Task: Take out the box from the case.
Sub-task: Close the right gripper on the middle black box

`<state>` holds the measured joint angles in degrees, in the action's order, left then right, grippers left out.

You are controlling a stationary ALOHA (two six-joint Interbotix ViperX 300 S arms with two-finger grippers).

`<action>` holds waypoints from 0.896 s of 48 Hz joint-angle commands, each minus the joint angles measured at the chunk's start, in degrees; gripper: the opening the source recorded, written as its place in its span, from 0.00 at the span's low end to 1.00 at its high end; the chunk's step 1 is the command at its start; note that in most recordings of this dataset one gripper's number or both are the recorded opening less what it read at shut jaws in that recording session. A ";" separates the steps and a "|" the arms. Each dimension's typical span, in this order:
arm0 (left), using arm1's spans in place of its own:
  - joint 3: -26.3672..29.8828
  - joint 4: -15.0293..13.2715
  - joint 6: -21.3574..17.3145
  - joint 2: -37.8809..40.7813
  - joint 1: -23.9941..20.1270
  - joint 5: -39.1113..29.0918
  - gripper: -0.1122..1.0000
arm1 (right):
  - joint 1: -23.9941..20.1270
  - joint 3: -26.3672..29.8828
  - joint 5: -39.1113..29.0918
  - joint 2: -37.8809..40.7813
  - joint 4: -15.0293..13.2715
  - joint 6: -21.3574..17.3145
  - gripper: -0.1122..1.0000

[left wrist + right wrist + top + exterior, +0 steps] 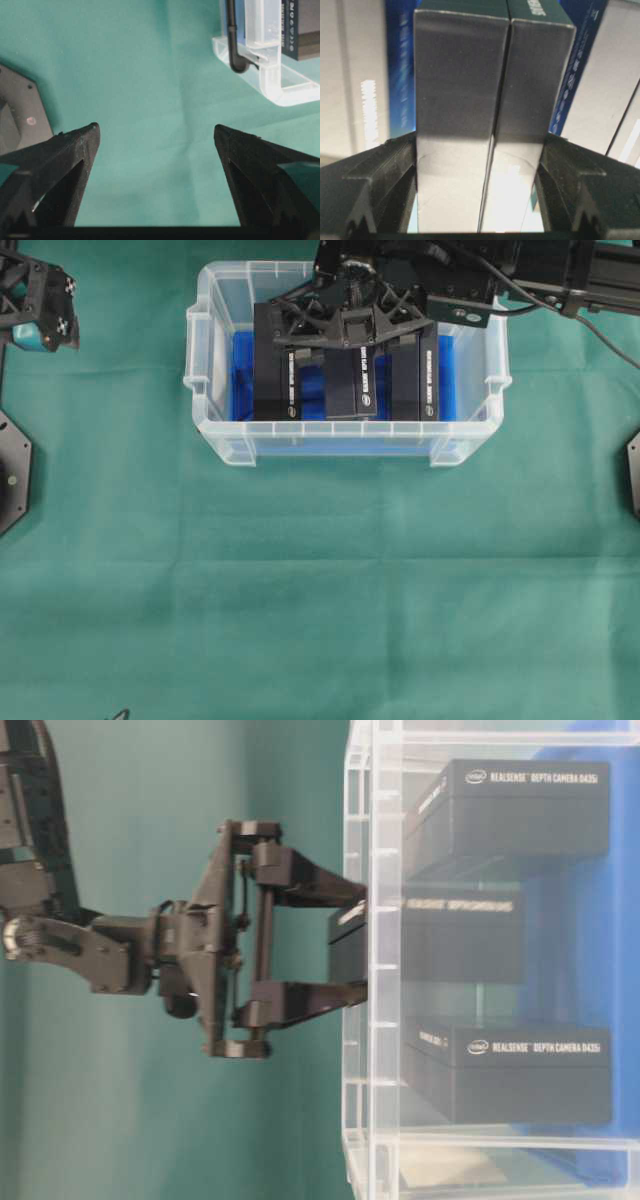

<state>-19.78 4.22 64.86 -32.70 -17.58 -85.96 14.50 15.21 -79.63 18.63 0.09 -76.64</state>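
Observation:
The case, a clear plastic bin lined with blue cloth, stands at the back middle of the green table. Three black boxes stand side by side in it. My right gripper reaches down over the middle box and is shut on it, one finger on each long side. In the table-level view that box pokes out past the case's rim between the fingers of the right gripper. The right wrist view shows the box filling the right gripper. My left gripper hangs open and empty, far left.
Two more black boxes flank the held one, a left box and a right box, close against it. Black base plates sit at the left edge and right edge. Green cloth covers the table in front of the case.

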 commanded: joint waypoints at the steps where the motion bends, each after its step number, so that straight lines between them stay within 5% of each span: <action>1: 0.88 0.00 -0.09 -0.26 -0.09 0.18 0.94 | -0.09 3.34 -2.11 -3.69 -0.18 0.09 0.71; 43: 1.05 -0.09 0.62 -0.18 -0.18 0.18 0.94 | -0.09 21.18 -19.69 -4.31 -2.90 0.70 0.71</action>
<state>-19.78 4.22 65.21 -32.61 -17.58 -85.96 14.50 33.93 -98.35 17.67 -2.55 -76.03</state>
